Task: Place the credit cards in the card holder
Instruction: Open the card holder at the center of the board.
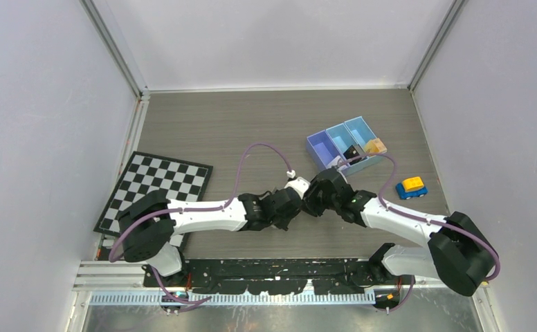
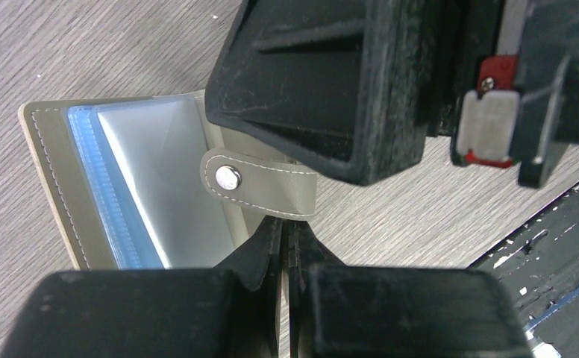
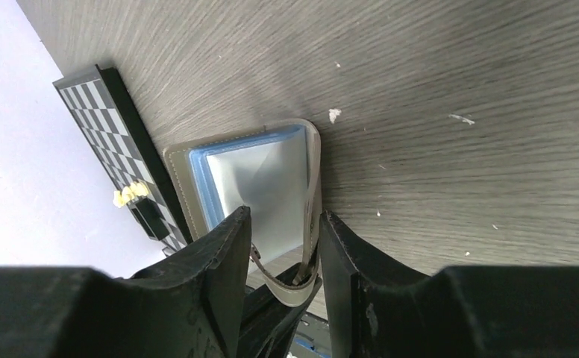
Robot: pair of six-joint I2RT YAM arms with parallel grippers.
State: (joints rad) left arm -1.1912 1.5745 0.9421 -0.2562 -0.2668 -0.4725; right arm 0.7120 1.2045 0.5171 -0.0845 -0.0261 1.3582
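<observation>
So the card holder (image 2: 152,186) is held open above the counter (image 3: 458,171) between my two arms, pale blue pockets facing up. My left gripper (image 2: 285,231) is pinched tight on its snap tab (image 2: 260,183). The right gripper (image 3: 284,218) sits half spread, straddling that tab.

**Tally on the table: 2 arms, 1 holder, 1 tray**

Here's the count. 2 arms are in play, the left arm (image 1: 203,214) and the right arm (image 1: 404,221). Each carries 1 gripper, so that's 2: the left gripper (image 2: 283,224) and the right gripper (image 3: 284,220). There's 1 card holder (image 2: 152,186) with 1 snap tab (image 2: 260,183). Out wide sit 1 checkerboard (image 1: 158,187), 1 toy car (image 1: 411,187) and 1 blue tray (image 1: 319,149) with 3 compartments. Inside it are 3 things, 1 dark item (image 1: 352,152), 1 orange item (image 1: 375,146) and 1 white item.
</observation>
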